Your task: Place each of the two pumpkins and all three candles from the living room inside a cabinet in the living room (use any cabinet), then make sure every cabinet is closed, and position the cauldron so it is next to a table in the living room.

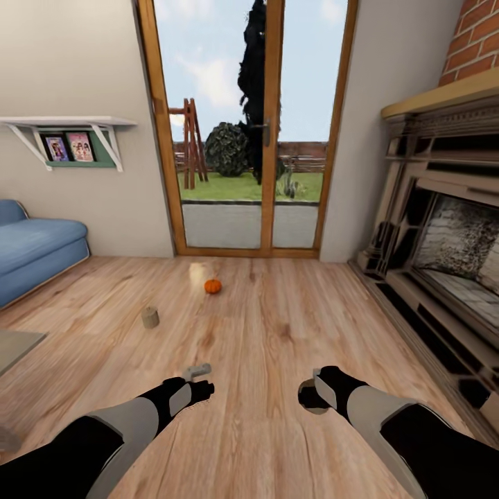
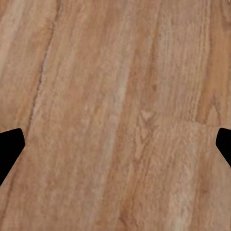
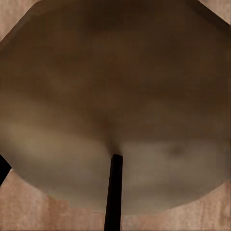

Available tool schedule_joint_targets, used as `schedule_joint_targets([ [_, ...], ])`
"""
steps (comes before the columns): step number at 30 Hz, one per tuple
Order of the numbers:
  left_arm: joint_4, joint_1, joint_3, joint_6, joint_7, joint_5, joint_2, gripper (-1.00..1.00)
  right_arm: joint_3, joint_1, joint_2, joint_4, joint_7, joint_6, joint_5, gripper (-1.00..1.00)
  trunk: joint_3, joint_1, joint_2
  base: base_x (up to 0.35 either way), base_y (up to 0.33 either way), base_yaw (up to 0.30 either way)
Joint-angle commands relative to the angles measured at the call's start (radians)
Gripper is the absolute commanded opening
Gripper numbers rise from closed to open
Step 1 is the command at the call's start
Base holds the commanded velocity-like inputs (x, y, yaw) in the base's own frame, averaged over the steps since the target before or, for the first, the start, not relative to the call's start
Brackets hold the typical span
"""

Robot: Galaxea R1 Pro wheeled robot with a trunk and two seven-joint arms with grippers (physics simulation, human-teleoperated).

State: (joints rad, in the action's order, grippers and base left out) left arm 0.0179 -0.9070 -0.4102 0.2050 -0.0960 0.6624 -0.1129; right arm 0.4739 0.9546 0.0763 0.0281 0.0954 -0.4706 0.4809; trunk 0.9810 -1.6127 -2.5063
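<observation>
One cauldron (image 1: 313,396) (nothing seen inside) hangs from the right gripper (image 1: 320,392).

Wood plank floor (image 1: 277,333): 1 pumpkin (image 1: 213,285), 1 candle (image 1: 150,317) (image 1: 200,272).

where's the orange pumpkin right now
In the head view the pumpkin sits on the wood floor ahead of the robot, slightly left of centre, just in front of the glass door and beside a pale candle.
</observation>
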Motion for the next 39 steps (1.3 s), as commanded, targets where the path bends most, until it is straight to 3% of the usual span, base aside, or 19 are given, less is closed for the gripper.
schedule_joint_targets([
  [1, 0.001, -0.001, -0.009, 0.002, -0.002, 0.009, -0.001, 1.00, 0.008, 0.001, 0.000, 0.001, 0.004, -0.002, 0.010, -1.00, 0.001, 0.000, 0.000, 0.315, 0.000, 0.264],
  [39, 0.001, 0.002, -0.009, 0.002, -0.004, 0.009, -0.003, 1.00, 0.008, 0.001, 0.002, 0.001, 0.004, -0.002, 0.009, -1.00, -0.007, 0.000, 0.000, 0.324, 0.000, 0.277],
])
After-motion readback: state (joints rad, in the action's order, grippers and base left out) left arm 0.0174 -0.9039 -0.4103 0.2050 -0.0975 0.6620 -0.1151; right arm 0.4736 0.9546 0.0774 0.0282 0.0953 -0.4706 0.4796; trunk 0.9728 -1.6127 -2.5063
